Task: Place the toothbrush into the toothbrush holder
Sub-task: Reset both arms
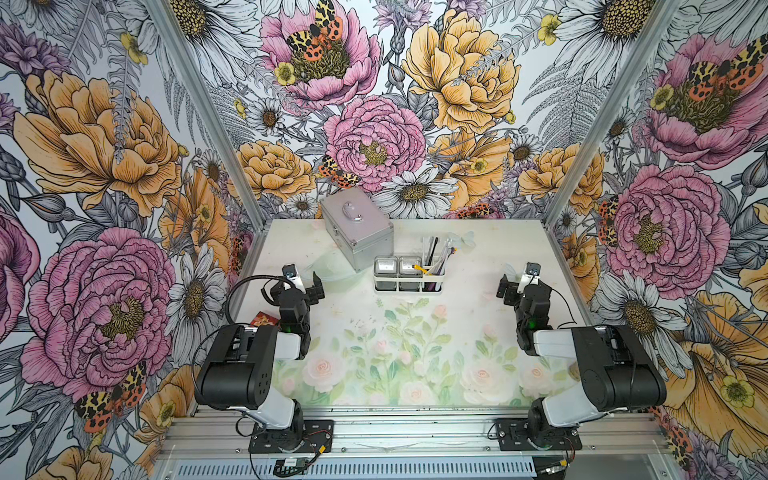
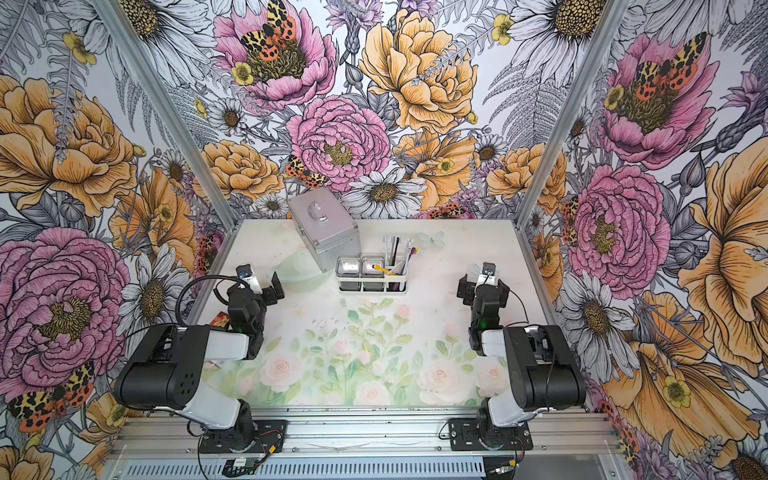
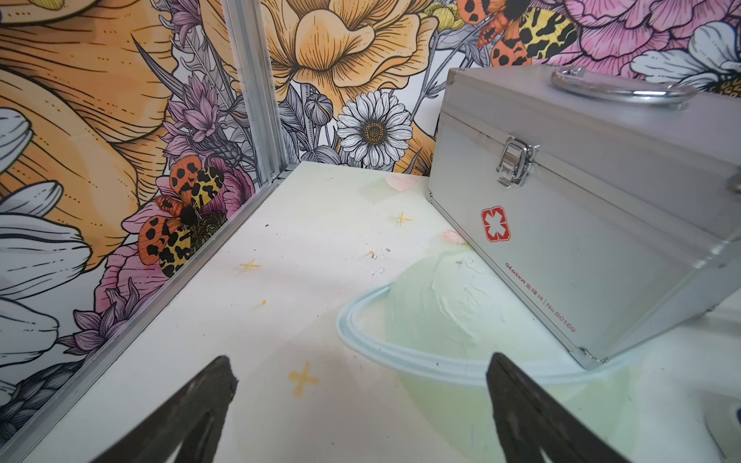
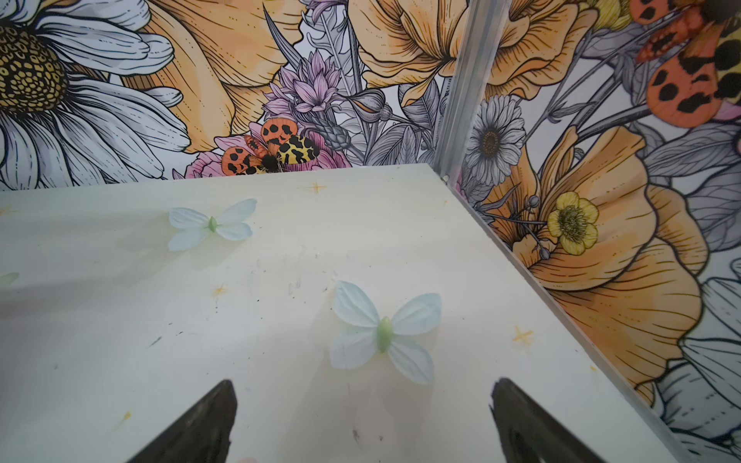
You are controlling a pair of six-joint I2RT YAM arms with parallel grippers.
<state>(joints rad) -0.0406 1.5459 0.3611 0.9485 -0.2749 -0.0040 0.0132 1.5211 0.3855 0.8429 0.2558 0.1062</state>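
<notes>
Small white three-compartment toothbrush holder point(image 1: 409, 279) mid-table, seen whole only in both top views, toothbrushes point(image 1: 433, 249) upright in the compartment nearest the right arm, left gripper point(image 3: 359, 373) and right gripper point(image 4: 363, 397) wide apart, empty, silver metal case point(image 3: 593, 224) latch only in left wrist view

my left gripper point(image 3: 361, 405) with its two dark fingers point(image 3: 192, 413) spread wide and empty above the pale printed table point(image 3: 240, 320), silver latched first-aid case point(image 3: 601, 224) near, floral wall point(image 3: 100, 120) behind

One toothbrush holder point(image 1: 439, 276) with three compartments and two metal cups point(image 1: 385, 266); one silver case point(image 1: 357, 232); one small red packet point(image 1: 266, 321); two end effectors: the left end effector point(image 3: 359, 364) and the right end effector point(image 4: 363, 387). The brushes point(image 1: 433, 251) in the holder are several, but too crowded to count.
</notes>
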